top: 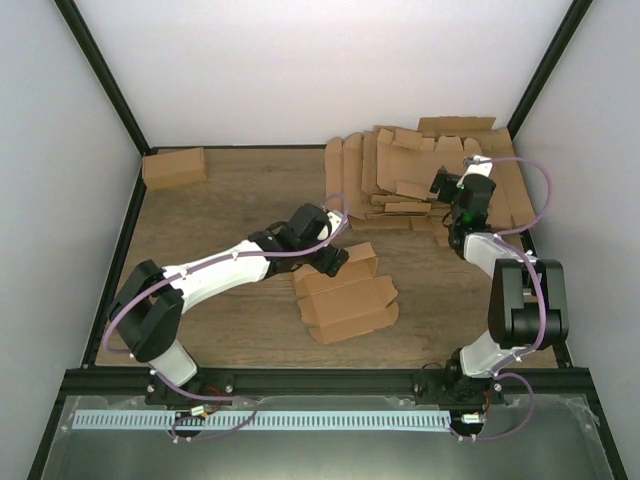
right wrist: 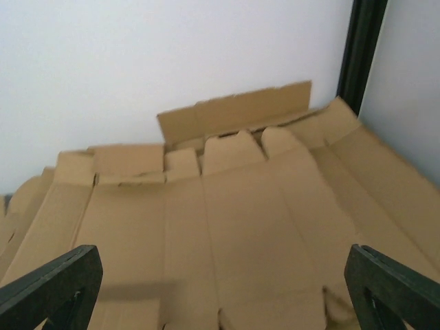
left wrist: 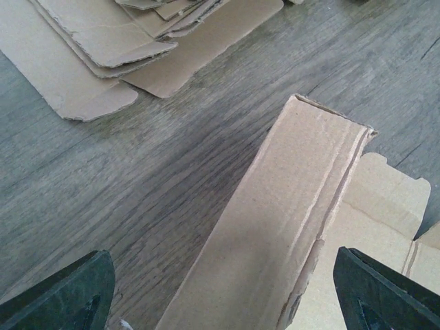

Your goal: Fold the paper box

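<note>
Paper box (top: pixel 345 295) half-folded, middle of the counter (top: pixel 230 210), raised wall between widely spread left fingers (left wrist: pixel 62 295). Far right, heap of flat cardboard sheets (top: pixel 420 170) beneath spread right fingers (right wrist: pixel 55 289). Closed carton (top: pixel 174 167) in far-left corner.

The wooden surface (top: pixel 235 205) carries the paper box (top: pixel 350 305) near its middle. A heap of flat cardboard sheets (top: pixel 400 170) lies at the far right, and a small folded carton (top: pixel 174 167) at the far left.

The left wrist view crops the paper box (left wrist: pixel 275 227).
</note>
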Available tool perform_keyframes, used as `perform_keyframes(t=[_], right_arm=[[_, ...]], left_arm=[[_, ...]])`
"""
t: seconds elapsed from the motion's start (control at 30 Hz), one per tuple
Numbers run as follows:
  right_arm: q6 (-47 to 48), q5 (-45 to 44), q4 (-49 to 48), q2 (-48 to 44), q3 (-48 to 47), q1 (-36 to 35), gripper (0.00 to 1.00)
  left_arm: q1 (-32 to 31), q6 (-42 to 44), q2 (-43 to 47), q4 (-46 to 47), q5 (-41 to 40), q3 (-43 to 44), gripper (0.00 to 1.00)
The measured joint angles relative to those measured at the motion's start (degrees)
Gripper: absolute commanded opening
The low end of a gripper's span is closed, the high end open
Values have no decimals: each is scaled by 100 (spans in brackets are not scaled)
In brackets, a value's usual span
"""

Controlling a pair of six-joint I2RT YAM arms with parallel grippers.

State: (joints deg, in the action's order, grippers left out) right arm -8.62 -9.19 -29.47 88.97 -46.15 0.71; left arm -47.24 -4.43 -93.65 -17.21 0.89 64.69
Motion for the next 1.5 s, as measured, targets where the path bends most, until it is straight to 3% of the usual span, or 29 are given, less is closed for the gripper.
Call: perform_keyframes(t=[0.23,0.37,0.63,0.8,1.1,1.33,1.5], right_arm=[[280,138,-83,688,-1115,302,100],[459,382,-267,601,-1152,323,100],[385,629,-586,-577,323,46,100],[337,710,-612,-1121,1047,-363,100],[317,1366,-640,-1469,1473,-1093,100],[492,2155,-341,-1502,1526,-1816,99],[511,2669,153,-1679,1526,-2068,97]], left_arm=[[68,-9,26,24,4,-9,89],[72,-9,26,44,7,-9,89],[72,-81,55,50,52,-22,90],[179,-361,533,107,107,-350,90],[1692,-1255,1958,212,459,-1504,81],[2870,-1869,1888,337,1276,-2358,71],[2879,-1937,1585,426,1711,-2435,57]])
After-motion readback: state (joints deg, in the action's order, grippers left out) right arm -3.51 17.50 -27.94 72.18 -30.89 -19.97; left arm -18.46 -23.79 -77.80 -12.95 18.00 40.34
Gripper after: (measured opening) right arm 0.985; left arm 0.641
